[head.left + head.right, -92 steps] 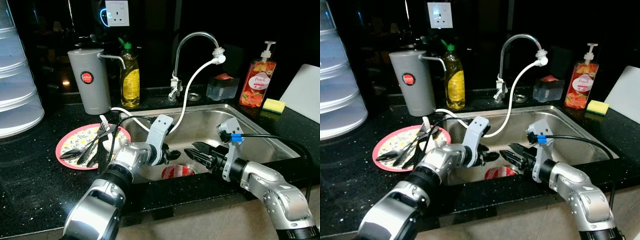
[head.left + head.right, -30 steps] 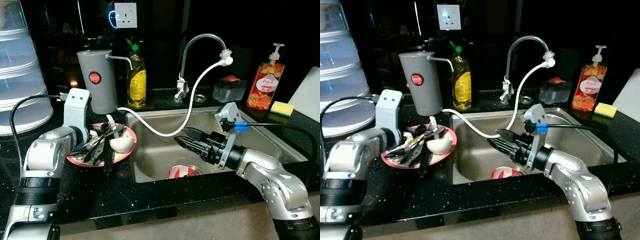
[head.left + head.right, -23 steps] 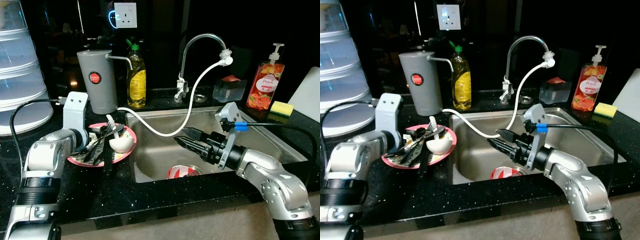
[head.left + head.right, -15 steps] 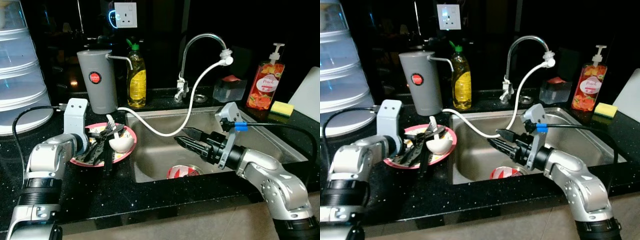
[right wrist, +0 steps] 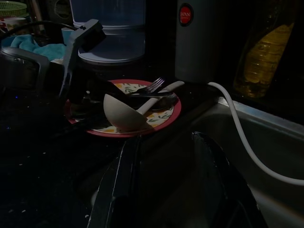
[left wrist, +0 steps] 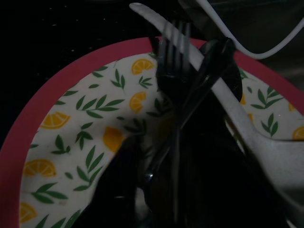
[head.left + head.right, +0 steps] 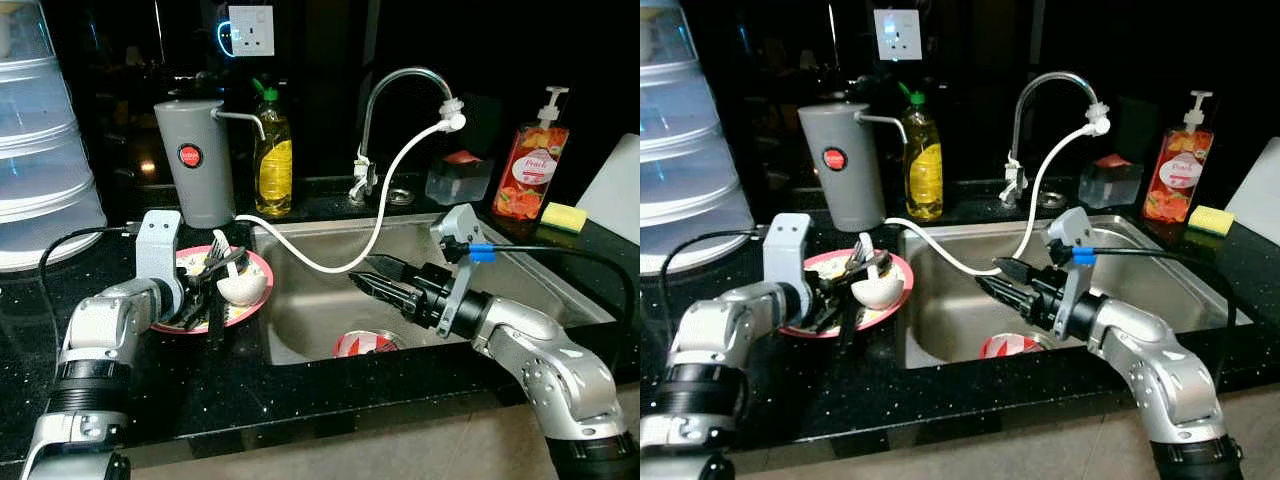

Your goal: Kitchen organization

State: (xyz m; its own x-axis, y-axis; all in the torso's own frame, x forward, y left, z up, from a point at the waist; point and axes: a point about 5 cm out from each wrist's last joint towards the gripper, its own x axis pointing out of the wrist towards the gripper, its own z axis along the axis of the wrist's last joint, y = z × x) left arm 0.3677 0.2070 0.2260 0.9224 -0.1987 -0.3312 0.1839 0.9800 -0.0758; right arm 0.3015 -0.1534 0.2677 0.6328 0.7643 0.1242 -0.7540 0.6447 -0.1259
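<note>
From the head cameras, the left gripper [image 7: 203, 290] reaches in over the red-rimmed plate [image 7: 254, 262] on the black counter [image 7: 300, 400] just left of the sink [image 7: 520, 275], its fingers among the cutlery [image 7: 215, 270] so I cannot tell if they grip anything, while the right gripper [image 7: 372, 277] hangs over the basin with its fingers a little apart and empty. The left wrist camera shows a dark fork [image 6: 175, 80] and a pale spoon handle [image 6: 237, 118] lying crossed on the lemon-patterned plate [image 6: 71, 123]. The right wrist camera looks past its two parted black fingers [image 5: 124, 180] to the plate [image 5: 164, 119], where a pale ladle [image 5: 124, 113] and a fork [image 5: 151, 87] rest before a grey canister [image 5: 199, 38].
</note>
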